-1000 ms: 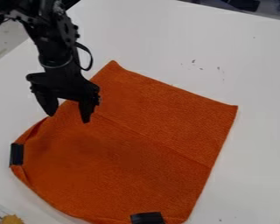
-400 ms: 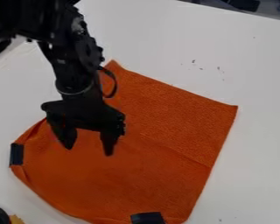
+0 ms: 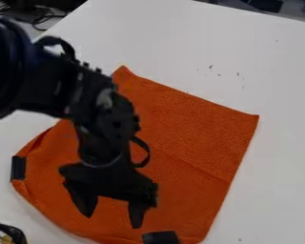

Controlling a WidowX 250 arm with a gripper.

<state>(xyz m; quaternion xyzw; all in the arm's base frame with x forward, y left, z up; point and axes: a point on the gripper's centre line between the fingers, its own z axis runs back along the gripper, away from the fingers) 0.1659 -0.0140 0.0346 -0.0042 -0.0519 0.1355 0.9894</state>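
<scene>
While the orange cloth (image 3: pixel 193 124) lies spread on the white worktop (image 3: pixel 282 86), the black gripper (image 3: pixel 111 218) hangs over its lower part, fingers spread wide, pointing down, with orange fabric visible in the gap. Whether the tips touch the cloth cannot be told. Most of the cloth stretches above and to the right of the gripper. It is about as broad as it is long, so no long axis stands out; a faint crease (image 3: pixel 196 165) slants down to its right edge. Just beyond the right-hand fingertip, a black piece (image 3: pixel 160 237) sits on the bottom edge; another black piece (image 3: pixel 18 167) marks the left edge. The single arm (image 3: pixel 107 114) comes in from the upper left, covering the cloth's left middle.
</scene>
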